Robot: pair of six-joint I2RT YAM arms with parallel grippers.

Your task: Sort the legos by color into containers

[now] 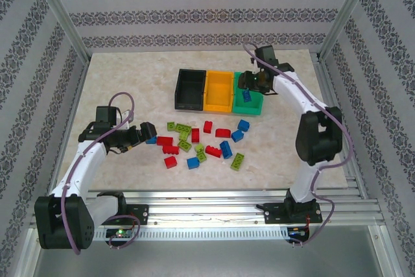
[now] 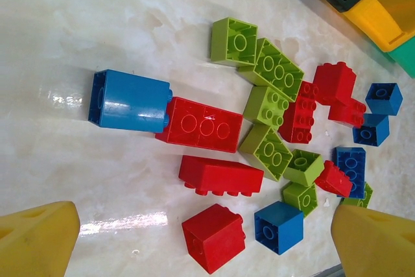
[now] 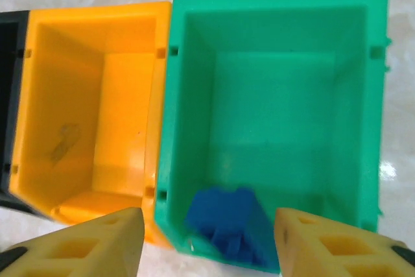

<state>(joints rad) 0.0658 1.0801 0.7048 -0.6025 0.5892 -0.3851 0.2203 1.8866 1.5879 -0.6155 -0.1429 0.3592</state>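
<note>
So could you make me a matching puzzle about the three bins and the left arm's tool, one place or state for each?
1. black bin
2. orange-yellow bin
3. teal bin
4. left tool

A. has a blue brick at it
B. middle of the row
C. open, by the loose bricks
D. left end of the row

Pairs: 1-D, 2-B, 3-A, 4-C

The bench is cream marble with faint veins. The walls are white with grey ornamental stripes. There is a black bin, an orange-yellow bin and a teal-green bin. On the bench lie red legos, blue legos and lime-green legos. The fingers are yellow.
</note>
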